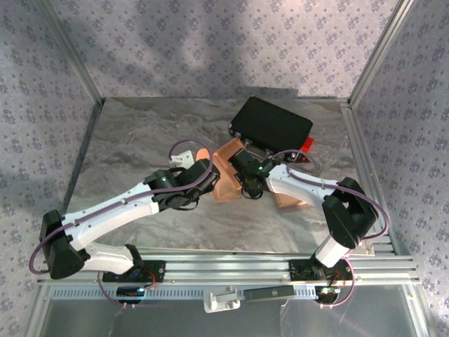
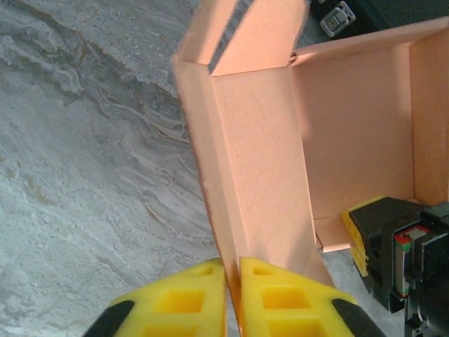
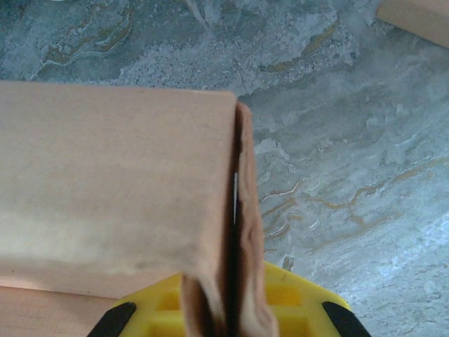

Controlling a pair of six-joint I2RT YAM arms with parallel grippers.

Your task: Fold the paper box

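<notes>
1. A grey marbled tabletop (image 1: 140,154) carries the scene, walled in by patterned panels.
2. A black rectangular hard case (image 1: 272,125) lies at the far side, right of centre.
3. The salmon-coloured cardboard paper box (image 2: 351,126) sits partly folded at the middle of the table, just in front of the case. Its interior is open and its side walls stand upright.
4. The left gripper (image 2: 233,281) has its yellow pads pressed together on the edge of one upright box wall.
5. The right gripper (image 3: 228,309) pinches a doubled-over wall panel of the box between its yellow fingers (image 3: 295,302).
6. A small red tag (image 1: 306,144) shows at the case's right end.
</notes>
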